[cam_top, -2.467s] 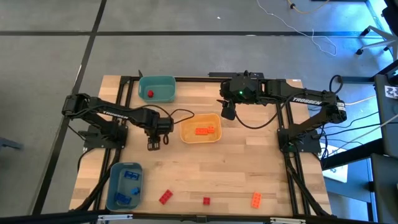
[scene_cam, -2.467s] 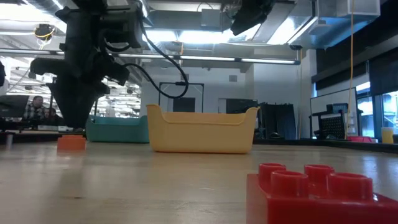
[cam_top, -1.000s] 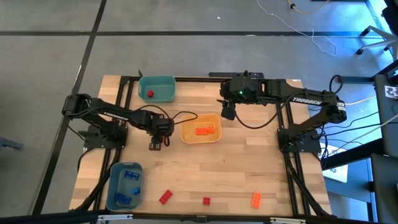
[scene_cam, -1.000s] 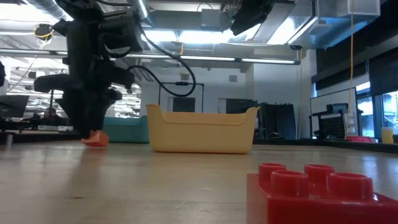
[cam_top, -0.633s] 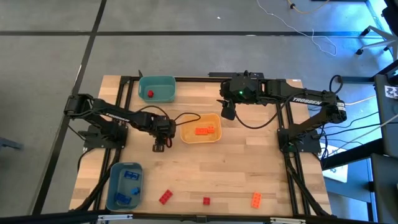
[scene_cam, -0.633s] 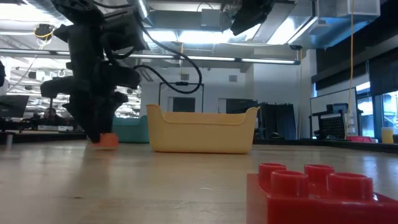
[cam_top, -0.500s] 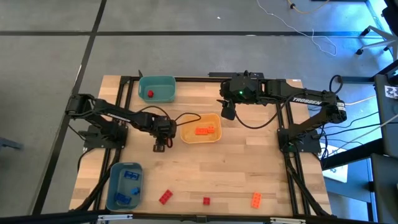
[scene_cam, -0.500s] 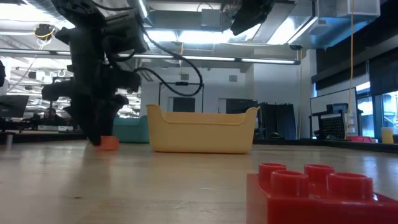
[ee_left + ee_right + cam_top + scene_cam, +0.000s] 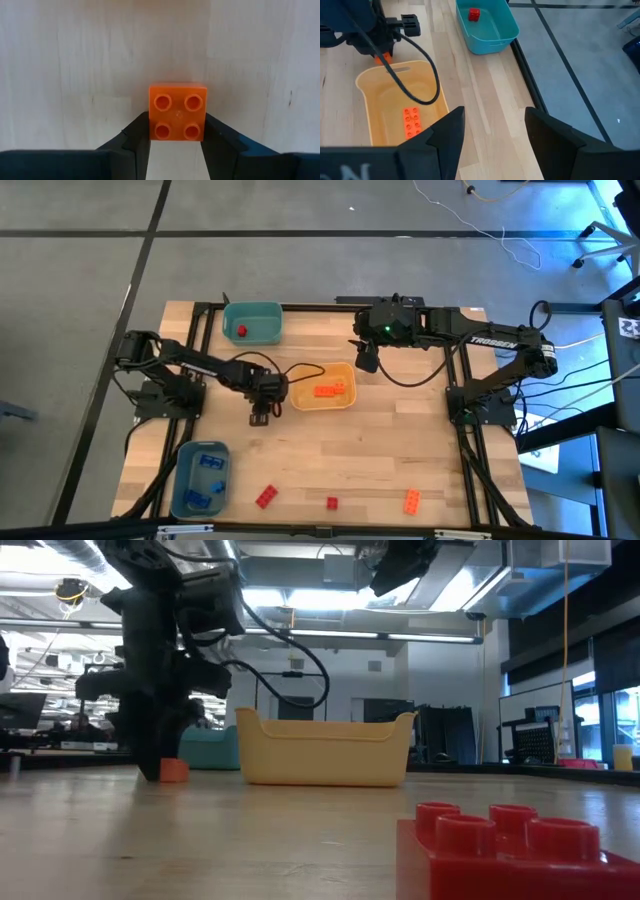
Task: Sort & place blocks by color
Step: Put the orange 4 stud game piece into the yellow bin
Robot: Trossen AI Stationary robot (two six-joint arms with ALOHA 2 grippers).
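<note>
Beside the yellow bin, low over the worktop, the left gripper has its jaws pinching an orange block, so the step in hand looks like carrying this block to its bin. Next it likely needs to lift the block over the wall and let go above the long orange block inside. Up at the back of the worktop the right gripper waits with its jaws spread and nothing between them.
</note>
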